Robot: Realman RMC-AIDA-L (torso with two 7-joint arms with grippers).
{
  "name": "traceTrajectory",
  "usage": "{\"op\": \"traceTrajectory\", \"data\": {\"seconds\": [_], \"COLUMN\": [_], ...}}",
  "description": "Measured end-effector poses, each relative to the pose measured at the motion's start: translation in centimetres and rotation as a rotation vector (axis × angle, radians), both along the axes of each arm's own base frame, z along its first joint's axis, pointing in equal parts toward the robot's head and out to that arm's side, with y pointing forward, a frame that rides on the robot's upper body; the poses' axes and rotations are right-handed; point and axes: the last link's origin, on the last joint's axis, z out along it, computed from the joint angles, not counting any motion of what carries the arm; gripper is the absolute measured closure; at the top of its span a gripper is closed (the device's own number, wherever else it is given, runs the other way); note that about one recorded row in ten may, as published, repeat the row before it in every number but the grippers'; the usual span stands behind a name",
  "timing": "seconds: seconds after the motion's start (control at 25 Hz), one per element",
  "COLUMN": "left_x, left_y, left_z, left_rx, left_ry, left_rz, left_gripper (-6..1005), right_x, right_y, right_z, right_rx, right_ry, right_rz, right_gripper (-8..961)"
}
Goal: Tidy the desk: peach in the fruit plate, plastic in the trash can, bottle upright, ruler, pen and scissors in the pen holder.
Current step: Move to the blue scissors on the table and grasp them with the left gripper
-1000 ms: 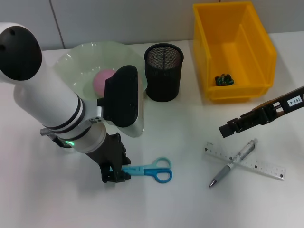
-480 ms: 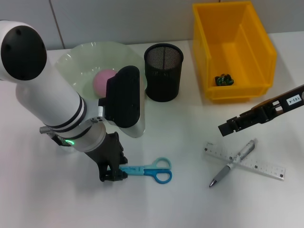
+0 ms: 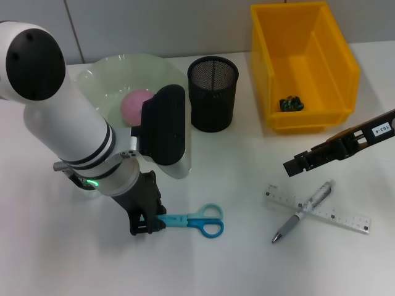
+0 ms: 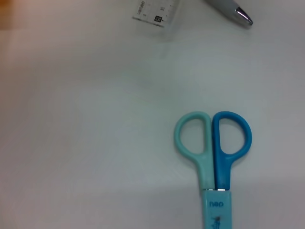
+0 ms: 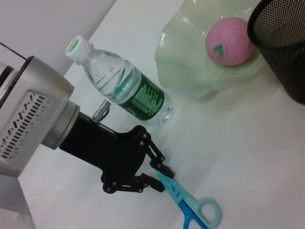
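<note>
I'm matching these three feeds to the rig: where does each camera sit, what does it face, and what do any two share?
Head view: on the head, looking down at the table; both arms show, left gripper at the scissors, right gripper above the ruler.
Left wrist view: on the left wrist, facing the scissors' handles; none of the robot's body shows.
Right wrist view: on the right wrist, facing the left gripper, bottle and peach.
All three share the scissors.

table [image 3: 247,259]: white, smooth, matte, evenly lit, soft shadows
wall [image 3: 154,24]: pale grey panels, thin vertical seams, rising behind table's far edge
</note>
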Motion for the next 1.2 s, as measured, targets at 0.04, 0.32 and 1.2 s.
{"op": "traceTrajectory", "data": {"seconds": [0.04,0.32,1.2], "left_x": [-0.02,0.04,0.22], "left_y": [-0.05,-0.20,-0.16], "left_z": [-0.11,-0.26,-0.22], "left_rx": [-0.003,-0.007,0.000], "left_ry": [0.005,0.003,-0.003], "left_rz": [-0.005,-0.009,0.006], "left_gripper": [784,794,702], "right_x": [0.00,-0.04,-0.14], "right_y": [-0.02,-0.04,-0.02], "right_z": [0.01,0.10,0.13], "right_rx": [-0.001,-0.003,-0.011], "right_ry": [0.000,0.000,-0.011], "right_rz": [0.000,0.003,0.014], "right_gripper": [216,216,215]}}
